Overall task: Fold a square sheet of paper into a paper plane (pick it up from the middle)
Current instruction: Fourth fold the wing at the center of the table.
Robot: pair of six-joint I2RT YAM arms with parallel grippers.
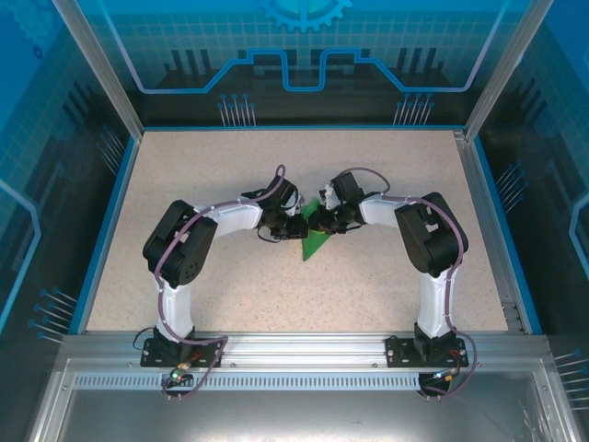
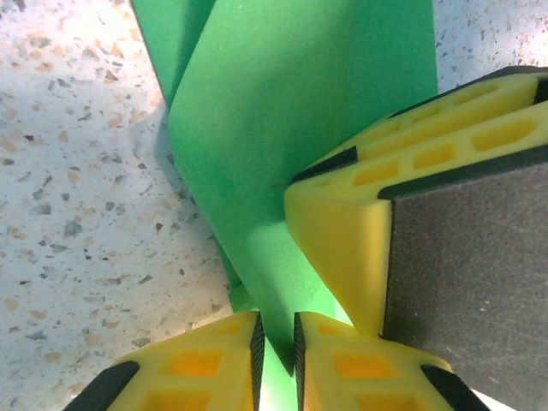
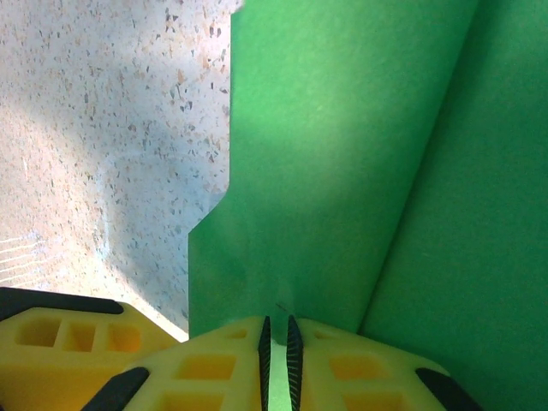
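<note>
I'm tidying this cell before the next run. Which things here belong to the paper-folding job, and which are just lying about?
In the job:
- green paper, partly folded
- left tool and right tool, the right pinching it, the left still closing on it

Not in the job:
- speckled table
- aluminium rail
- blue enclosure walls
These are fixtures, not loose items.

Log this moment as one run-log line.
stage: mid-fold | left gripper: closing on green paper | right gripper: shut on green paper | paper: creased, layers overlapping | grippers: close together on the same edge
</note>
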